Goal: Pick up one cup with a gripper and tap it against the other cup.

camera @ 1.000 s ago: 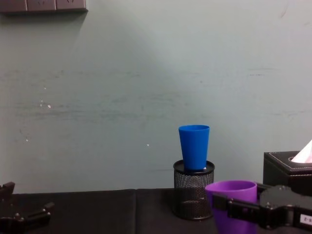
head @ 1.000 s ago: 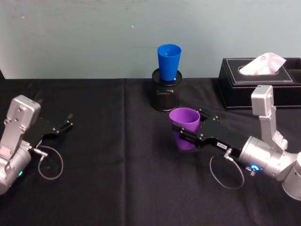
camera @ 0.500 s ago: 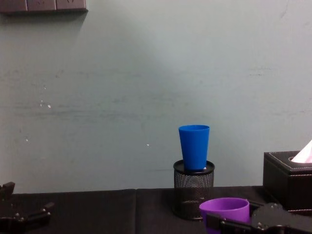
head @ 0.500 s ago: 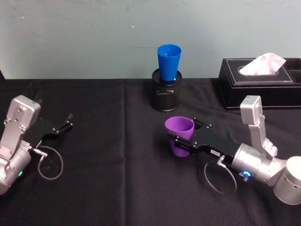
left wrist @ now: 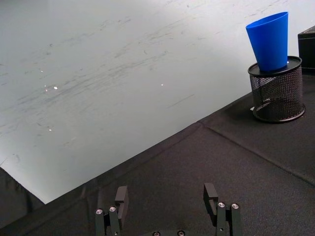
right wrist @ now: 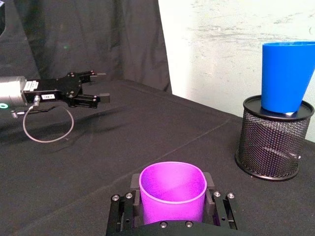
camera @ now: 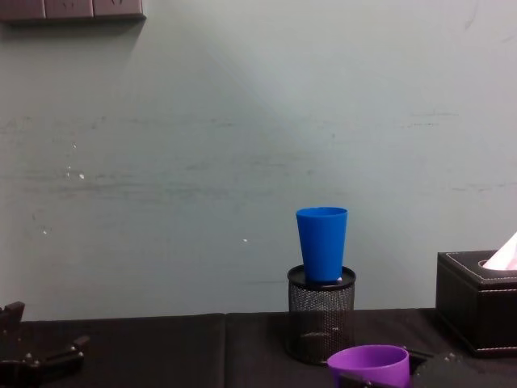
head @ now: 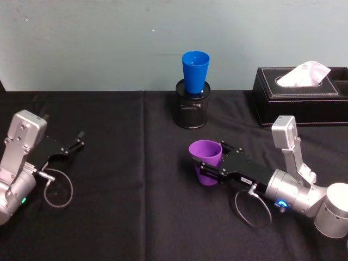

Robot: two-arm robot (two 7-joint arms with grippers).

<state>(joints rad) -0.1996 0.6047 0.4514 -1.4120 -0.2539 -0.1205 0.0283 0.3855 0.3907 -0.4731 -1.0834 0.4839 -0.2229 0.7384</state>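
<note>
The purple cup (head: 205, 161) stands upright in front of the blue cup (head: 195, 70), a good way short of it. My right gripper (head: 206, 168) is shut on it, one finger on each side, as the right wrist view shows around the purple cup (right wrist: 172, 191). It hangs low over the black cloth; whether it touches I cannot tell. The blue cup (right wrist: 287, 74) sits on the flat top of an upturned black mesh pen holder (head: 191, 110) at the back. My left gripper (head: 78, 143) rests open at the far left with nothing between its fingers (left wrist: 121, 195).
A black tissue box (head: 298, 93) with a white tissue stands at the back right. Cable loops hang under both wrists. The black cloth (head: 130, 179) between the arms is bare. A pale wall rises behind the table.
My right gripper has carried the purple cup down and back toward me, slightly leftward, away from the blue cup. The left arm and the blue cup have not moved.
</note>
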